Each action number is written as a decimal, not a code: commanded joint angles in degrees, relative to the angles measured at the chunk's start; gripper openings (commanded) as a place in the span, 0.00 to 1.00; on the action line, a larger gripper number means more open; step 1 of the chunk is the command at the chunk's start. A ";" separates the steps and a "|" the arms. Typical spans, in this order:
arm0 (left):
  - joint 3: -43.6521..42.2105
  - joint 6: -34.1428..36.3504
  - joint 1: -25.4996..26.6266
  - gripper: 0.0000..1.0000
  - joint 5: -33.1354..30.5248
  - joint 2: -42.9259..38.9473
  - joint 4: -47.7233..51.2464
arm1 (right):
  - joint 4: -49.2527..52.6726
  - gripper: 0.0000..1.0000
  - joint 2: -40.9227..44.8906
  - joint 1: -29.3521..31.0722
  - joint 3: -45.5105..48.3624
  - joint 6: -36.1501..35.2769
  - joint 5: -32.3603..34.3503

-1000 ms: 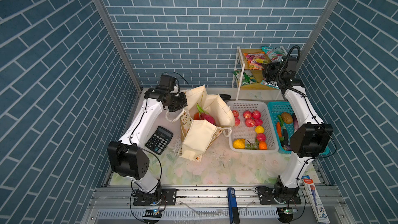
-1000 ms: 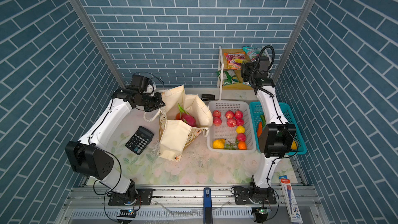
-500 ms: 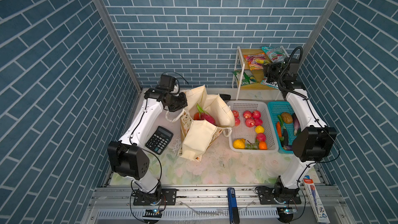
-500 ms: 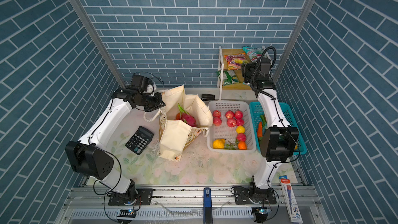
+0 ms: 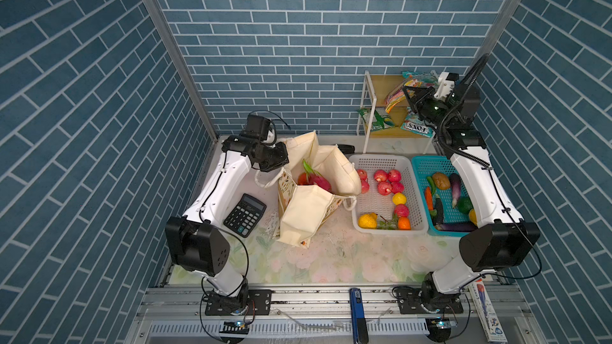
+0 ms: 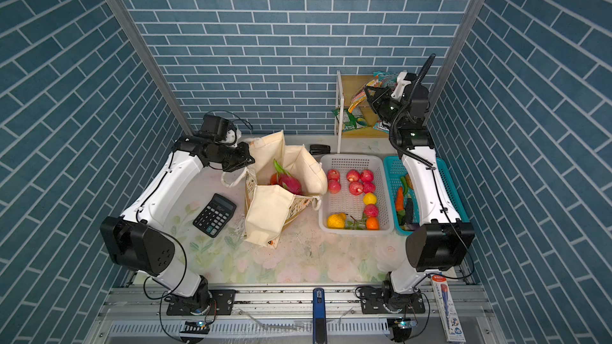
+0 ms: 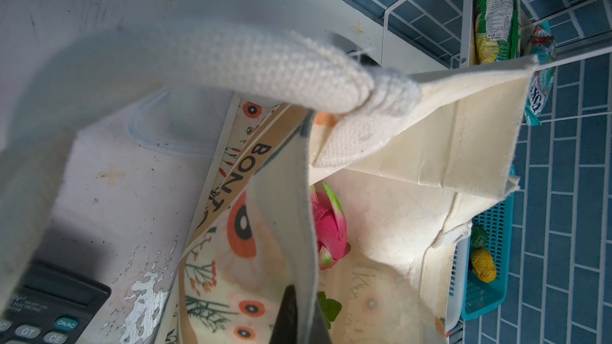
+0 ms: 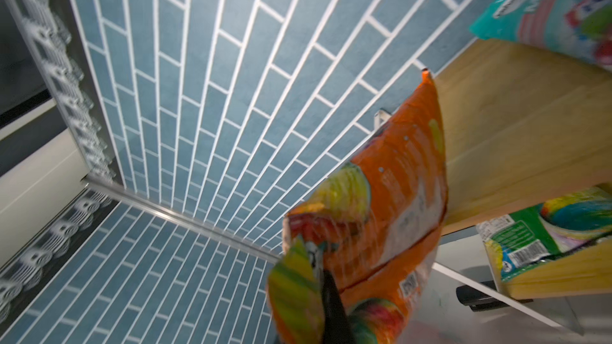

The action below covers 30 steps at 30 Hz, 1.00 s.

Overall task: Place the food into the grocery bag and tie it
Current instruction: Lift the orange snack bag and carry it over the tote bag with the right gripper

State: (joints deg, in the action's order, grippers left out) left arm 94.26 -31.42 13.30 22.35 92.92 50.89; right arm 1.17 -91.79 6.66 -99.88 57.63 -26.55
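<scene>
Left fingers (image 7: pixel 289 312) are closed on the grocery bag (image 5: pixel 308 213), pinching the fabric rim on its back-left side, close to where the thick woven handle (image 7: pixel 231 64) is stitched on. The bag stands on the bench (image 5: pixel 331 259), left of centre, mouth open. Inside it are the dragon fruit (image 5: pixel 319 181) and a red-orange fruit (image 5: pixel 302 178) just beside it, both visible in both top views. Right fingers (image 8: pixel 332 306) are clamped on the orange snack packet (image 8: pixel 390 193), gripped at one end. The packet hangs in front of the wooden shelf (image 5: pixel 381 86) at back right; can't tell if it touches a board. On the shelf, a teal packet (image 5: pixel 420 77) lies on the upper board, with a green packet (image 5: pixel 376 120) and a blue "FOXS" packet (image 5: pixel 418 127) lower down. The white basket (image 5: pixel 381 159) sits right up against the bag's right side and holds red, yellow and orange fruit. The teal basket (image 5: pixel 427 164) is just beside it with vegetables inside, partly hidden by the right arm. The calculator (image 5: pixel 245 215) lies on the bench left of the bag, not touching it.
</scene>
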 commanded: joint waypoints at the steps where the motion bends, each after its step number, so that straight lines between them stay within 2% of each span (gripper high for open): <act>1: 0.03 0.77 0.76 0.04 0.93 0.41 1.57 | -5.78 0.00 1.64 1.26 0.77 -7.97 -8.96; 5: 0.31 0.92 0.85 0.04 0.94 0.47 1.99 | -3.71 0.00 2.24 4.08 1.16 -13.92 -15.26; 11: 0.58 0.95 0.85 0.04 0.95 0.56 2.37 | 4.87 0.00 2.81 9.28 1.17 -24.89 -22.51; 16: 0.58 1.04 0.85 0.04 0.95 0.83 2.41 | 5.33 0.00 2.32 14.00 2.48 -26.31 -25.04; 23: 0.93 0.92 0.89 0.04 0.98 1.11 2.19 | 6.03 0.00 0.23 21.19 4.08 -28.20 -24.11; 30: 1.10 1.22 0.94 0.04 0.80 1.04 2.63 | 7.06 0.00 -1.19 25.45 6.50 -30.06 -24.16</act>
State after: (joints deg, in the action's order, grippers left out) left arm 94.39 -31.05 13.56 22.37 93.23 51.35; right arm 8.97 -92.58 31.27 -93.60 31.31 -49.36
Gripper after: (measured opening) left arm 0.055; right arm 0.084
